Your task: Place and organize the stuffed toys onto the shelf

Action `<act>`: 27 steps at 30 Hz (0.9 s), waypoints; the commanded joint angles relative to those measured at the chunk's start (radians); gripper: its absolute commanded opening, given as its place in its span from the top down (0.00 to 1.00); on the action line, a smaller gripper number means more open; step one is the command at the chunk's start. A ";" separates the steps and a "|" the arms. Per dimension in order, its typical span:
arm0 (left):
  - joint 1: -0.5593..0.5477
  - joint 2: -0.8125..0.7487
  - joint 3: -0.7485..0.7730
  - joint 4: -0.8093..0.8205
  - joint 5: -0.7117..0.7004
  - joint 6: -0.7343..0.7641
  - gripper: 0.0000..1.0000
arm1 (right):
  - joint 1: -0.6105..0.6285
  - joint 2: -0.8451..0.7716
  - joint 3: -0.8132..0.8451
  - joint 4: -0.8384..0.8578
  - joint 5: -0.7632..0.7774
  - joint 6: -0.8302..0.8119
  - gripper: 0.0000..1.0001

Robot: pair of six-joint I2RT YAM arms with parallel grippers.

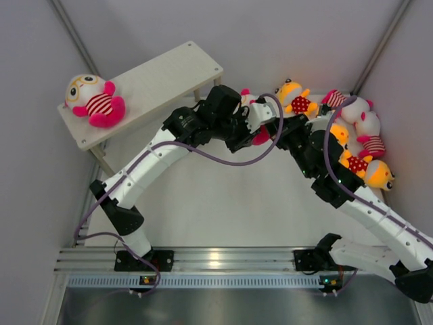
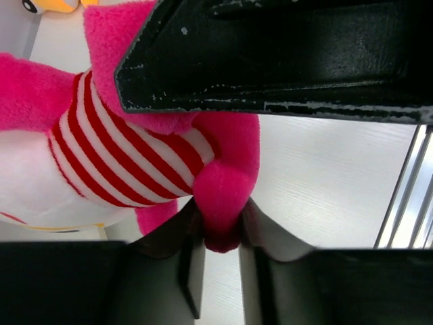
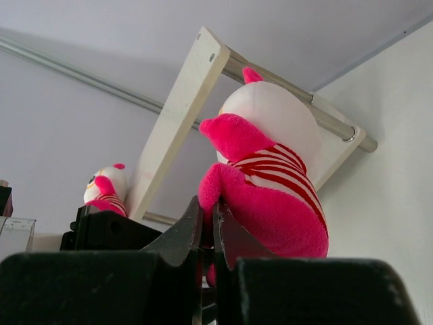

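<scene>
At the far left we see the shelf [image 1: 162, 78], one striped doll [image 1: 95, 100] seated on its top board; a toy heap [image 1: 358, 135] lies far right; left gripper [image 2: 220, 230] and right gripper [image 3: 208, 223] each clamp a pink limb of the held doll [image 2: 122, 156] between them.

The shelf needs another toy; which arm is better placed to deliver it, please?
Probably left: the shelf sits on its side, and the left gripper pinches a striped toy's limb. The right gripper, also gripping, is farther.
</scene>
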 commanded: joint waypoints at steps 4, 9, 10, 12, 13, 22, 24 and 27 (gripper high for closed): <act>-0.001 0.002 0.071 0.078 0.008 -0.046 1.00 | 0.020 -0.036 0.014 0.084 0.019 -0.007 1.00; -0.003 -0.010 0.074 0.105 -0.126 -0.007 1.00 | 0.021 -0.047 -0.002 0.076 0.023 -0.020 1.00; -0.003 -0.013 0.076 0.108 -0.150 0.044 1.00 | 0.020 -0.051 -0.003 0.076 0.022 -0.043 1.00; -0.003 -0.028 0.074 0.126 -0.240 0.109 1.00 | 0.020 -0.065 -0.002 0.062 0.026 -0.069 0.87; -0.004 -0.033 0.073 0.132 -0.268 0.175 1.00 | 0.020 -0.070 -0.002 0.053 0.031 -0.084 0.82; -0.003 -0.048 0.073 0.266 -0.500 0.503 1.00 | 0.020 -0.114 -0.006 -0.007 0.080 -0.147 0.71; -0.003 -0.047 0.083 0.305 -0.525 0.511 1.00 | 0.020 -0.119 -0.003 -0.008 0.089 -0.153 0.71; -0.004 -0.047 0.082 0.365 -0.606 0.551 1.00 | 0.020 -0.133 -0.005 -0.016 0.103 -0.164 0.72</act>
